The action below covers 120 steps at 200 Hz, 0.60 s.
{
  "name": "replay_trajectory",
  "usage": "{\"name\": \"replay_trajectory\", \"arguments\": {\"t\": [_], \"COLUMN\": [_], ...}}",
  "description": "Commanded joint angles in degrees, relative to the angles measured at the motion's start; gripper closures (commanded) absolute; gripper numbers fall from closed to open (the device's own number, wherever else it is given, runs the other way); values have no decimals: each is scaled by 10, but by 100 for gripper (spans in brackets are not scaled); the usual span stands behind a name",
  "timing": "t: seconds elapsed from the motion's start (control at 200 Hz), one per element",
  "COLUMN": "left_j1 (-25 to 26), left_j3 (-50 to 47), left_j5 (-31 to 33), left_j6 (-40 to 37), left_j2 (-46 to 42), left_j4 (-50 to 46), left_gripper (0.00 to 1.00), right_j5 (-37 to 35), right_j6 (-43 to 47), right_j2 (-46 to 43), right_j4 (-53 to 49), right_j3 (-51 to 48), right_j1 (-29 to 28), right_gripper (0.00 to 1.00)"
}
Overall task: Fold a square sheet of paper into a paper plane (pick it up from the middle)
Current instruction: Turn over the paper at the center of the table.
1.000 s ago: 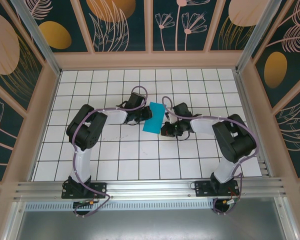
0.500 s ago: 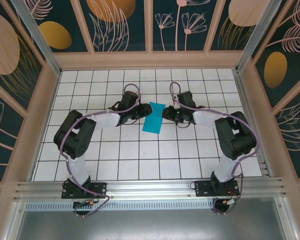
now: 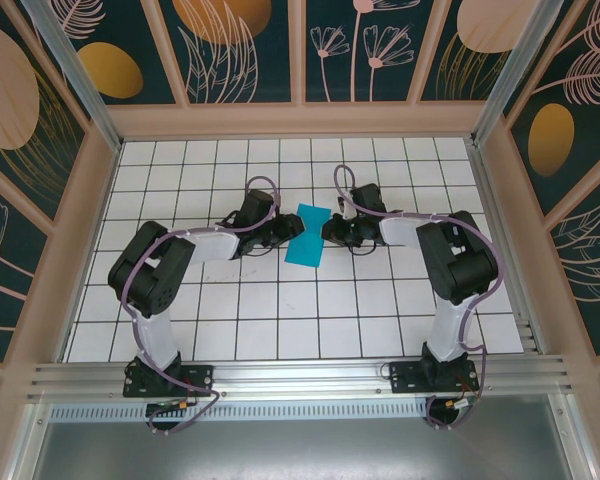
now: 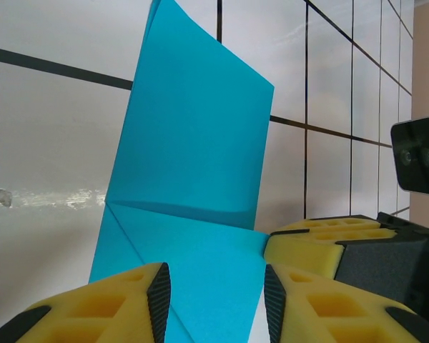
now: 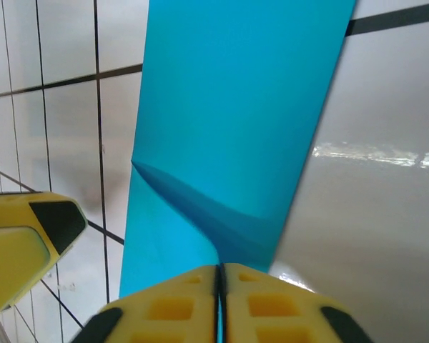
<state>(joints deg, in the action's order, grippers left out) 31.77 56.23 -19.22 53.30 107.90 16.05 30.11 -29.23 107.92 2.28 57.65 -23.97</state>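
The square sheet of paper lies mid-table, teal-blue, folded to a narrow strip with creased layers and not a paper plane shape. My left gripper is at its left edge and my right gripper at its right edge. In the left wrist view the paper runs under my left gripper, whose jaws stand open over its near end, with diagonal creases showing. In the right wrist view my right gripper is shut on the paper's near edge, which puckers up at the pinch.
The table is white with a black grid. Wooden walls with patterned panels enclose it. An aluminium rail runs along the near edge. The right arm's yellow fingers and wrist camera sit close beside my left gripper.
Both grippers swung back and then in against the paper's two long edges. The left jaws opened. The right jaws opened and shut again on the paper's edge.
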Motion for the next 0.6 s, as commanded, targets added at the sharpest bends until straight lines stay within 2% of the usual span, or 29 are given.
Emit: {"name": "replay_trajectory", "arguments": {"t": [0.0, 0.14, 0.595], "left_j1": [-3, -3, -3], "left_j3": [-1, 7, 25], "left_j5": [-18, -35, -77], "left_j6": [12, 22, 29], "left_j2": [18, 33, 62], "left_j4": [11, 9, 50], "left_gripper": [58, 57, 59], "right_j5": [5, -2, -2], "right_j6": [-10, -33, -47], "right_j2": [7, 2, 2], "right_j4": [19, 36, 50], "right_j3": [5, -13, -30], "right_j1": [6, 15, 19], "right_gripper": [94, 97, 98]}}
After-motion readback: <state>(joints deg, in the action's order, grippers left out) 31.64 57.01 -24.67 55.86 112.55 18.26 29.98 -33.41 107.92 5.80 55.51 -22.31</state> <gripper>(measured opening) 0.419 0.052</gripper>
